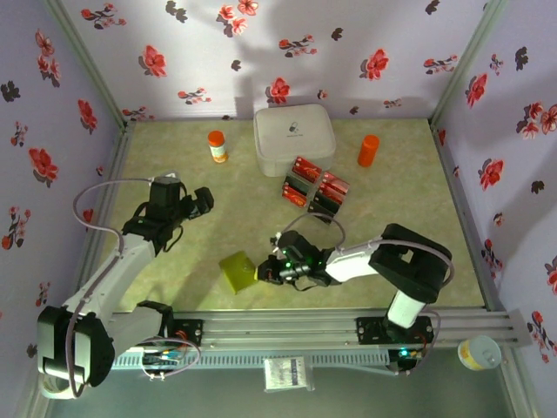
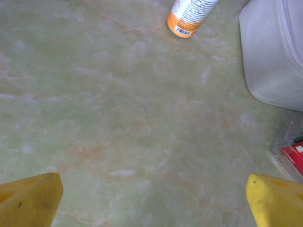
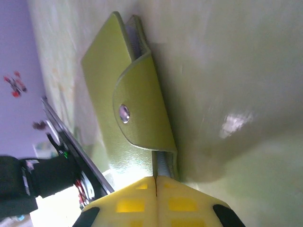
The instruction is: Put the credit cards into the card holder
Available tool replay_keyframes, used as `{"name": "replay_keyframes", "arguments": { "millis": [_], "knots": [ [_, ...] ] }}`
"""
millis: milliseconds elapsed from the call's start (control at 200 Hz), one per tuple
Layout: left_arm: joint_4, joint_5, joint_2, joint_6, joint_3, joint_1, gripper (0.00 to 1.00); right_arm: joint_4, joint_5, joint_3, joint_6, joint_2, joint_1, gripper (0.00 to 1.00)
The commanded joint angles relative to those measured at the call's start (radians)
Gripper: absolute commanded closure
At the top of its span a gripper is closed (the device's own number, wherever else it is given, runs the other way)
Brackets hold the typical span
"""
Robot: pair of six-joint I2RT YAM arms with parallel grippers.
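The olive-green card holder [image 1: 237,272] lies snapped closed near the table's front edge. My right gripper [image 1: 265,272] sits low just to its right. In the right wrist view the card holder [image 3: 128,104] has its flap and snap facing me, and my right gripper [image 3: 156,178] is shut, its pads meeting right at the holder's near edge where the pale grey inside shows. The red and dark credit cards [image 1: 313,185] lie in a clear tray at mid-table. My left gripper [image 1: 207,202] hovers open to the left of the tray; its yellow fingers [image 2: 33,198] stand wide apart over bare table.
A big white rounded box [image 1: 294,138] stands at the back centre, with an orange-and-white bottle [image 1: 217,145] to its left and an orange cylinder [image 1: 369,150] to its right. In the left wrist view, the box [image 2: 274,52], the bottle [image 2: 189,16] and the tray corner [image 2: 284,142] lie ahead.
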State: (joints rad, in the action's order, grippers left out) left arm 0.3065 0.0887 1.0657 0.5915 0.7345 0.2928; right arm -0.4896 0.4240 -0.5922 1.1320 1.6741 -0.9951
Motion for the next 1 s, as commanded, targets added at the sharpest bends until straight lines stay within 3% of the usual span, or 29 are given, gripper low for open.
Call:
{"name": "replay_keyframes", "arguments": {
  "millis": [0, 95, 250, 360, 555, 995],
  "knots": [
    [-0.057, -0.097, 0.009, 0.066, 0.046, 0.009, 0.0, -0.051, 0.043, -0.029, 0.011, -0.104, 0.08, 1.0],
    [-0.127, -0.123, 0.019, 0.204, 0.049, 0.01, 0.0, 0.014, 0.06, -0.077, -0.019, -0.17, 0.144, 1.0],
    [-0.219, -0.27, 0.046, 0.274, 0.065, 0.009, 0.0, 0.028, 0.093, -0.133, -0.015, -0.246, 0.246, 1.0],
    [-0.394, -0.401, 0.086, 0.345, 0.03, 0.01, 0.0, 0.016, 0.106, -0.163, -0.002, -0.276, 0.294, 1.0],
    [-0.63, -0.501, 0.199, 0.523, -0.01, 0.01, 0.0, -0.077, 0.111, -0.172, 0.05, -0.307, 0.333, 1.0],
    [-0.755, -0.513, 0.284, 0.613, 0.044, 0.09, 0.0, -0.341, 0.137, -0.213, 0.215, -0.236, 0.34, 1.0]
  ]
}}
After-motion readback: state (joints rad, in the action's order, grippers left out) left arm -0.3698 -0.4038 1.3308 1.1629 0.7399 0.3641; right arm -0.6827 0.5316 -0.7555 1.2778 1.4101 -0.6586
